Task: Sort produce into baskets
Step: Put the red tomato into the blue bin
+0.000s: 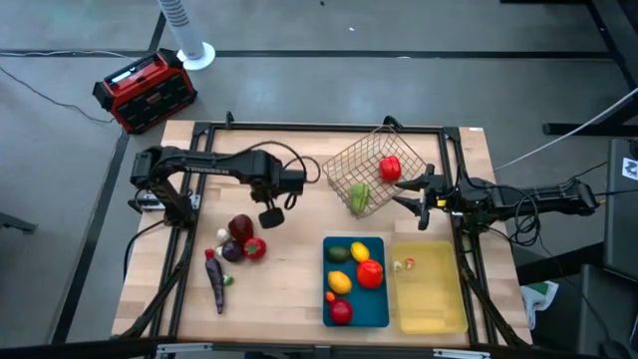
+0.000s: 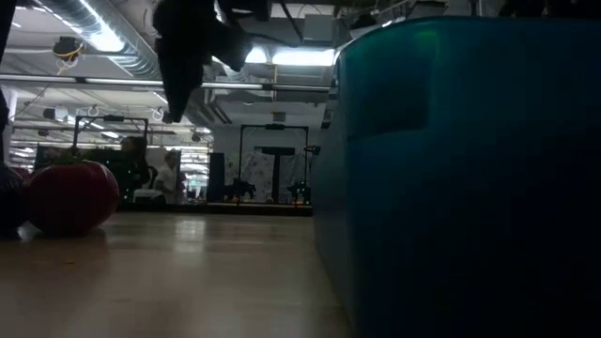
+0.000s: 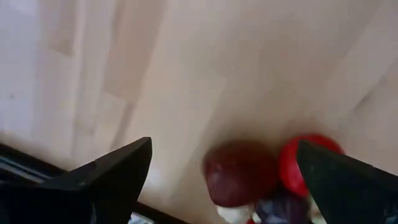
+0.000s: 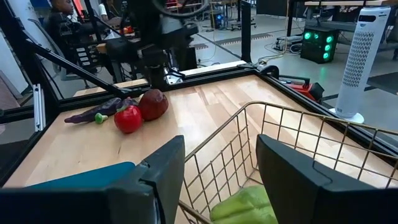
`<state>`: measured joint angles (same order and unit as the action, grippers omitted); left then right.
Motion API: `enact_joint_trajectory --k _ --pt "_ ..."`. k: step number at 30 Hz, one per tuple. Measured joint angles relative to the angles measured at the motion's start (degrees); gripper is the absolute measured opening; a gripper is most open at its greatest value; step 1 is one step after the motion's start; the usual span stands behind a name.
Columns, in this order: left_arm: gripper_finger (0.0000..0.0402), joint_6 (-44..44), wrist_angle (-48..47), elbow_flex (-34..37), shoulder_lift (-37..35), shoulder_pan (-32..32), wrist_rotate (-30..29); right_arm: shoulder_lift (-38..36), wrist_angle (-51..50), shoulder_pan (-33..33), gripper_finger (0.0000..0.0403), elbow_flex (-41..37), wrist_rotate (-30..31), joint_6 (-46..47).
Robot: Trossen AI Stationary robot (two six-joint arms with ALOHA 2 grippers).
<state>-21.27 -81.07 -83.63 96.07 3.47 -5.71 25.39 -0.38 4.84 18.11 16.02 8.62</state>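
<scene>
While the right hand (image 1: 423,196) waits part-open and empty at the wire basket (image 1: 361,170), the left hand (image 1: 273,211) hangs wide open and empty over the counter (image 1: 289,269), a dark red fruit (image 1: 240,227) just beneath it.

The blue tray (image 2: 470,169) blocks the low view's right half.

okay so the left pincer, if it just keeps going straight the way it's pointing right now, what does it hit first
Most likely the dark red fruit. The left pincer hangs open above the loose produce, and its wrist view shows that fruit between its fingers, a brighter red one beside it. Depth is unclear, so it could meet the table just beside it.
</scene>
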Motion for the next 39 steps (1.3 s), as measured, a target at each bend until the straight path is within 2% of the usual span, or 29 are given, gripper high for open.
enact_joint_trajectory --k 4,8,17,39 --pt "0.0392 -0.02 0.05 0.02 0.02 -3.73 3.28 0.0 0.0 0.0 0.0198 0.0 -0.01 0.02" --pt "0.0392 -0.42 0.18 0.16 0.02 -8.45 4.02 0.0 0.0 0.0 0.0198 0.0 0.0 0.04" --pt "0.0392 -1.05 4.71 8.03 0.09 -17.57 4.16 0.0 -0.02 0.0 0.0198 0.0 -0.12 0.04" --pt "0.0392 -2.55 23.48 22.75 0.07 -23.04 4.41 0.0 -0.07 0.02 0.0198 0.0 -0.14 0.04"
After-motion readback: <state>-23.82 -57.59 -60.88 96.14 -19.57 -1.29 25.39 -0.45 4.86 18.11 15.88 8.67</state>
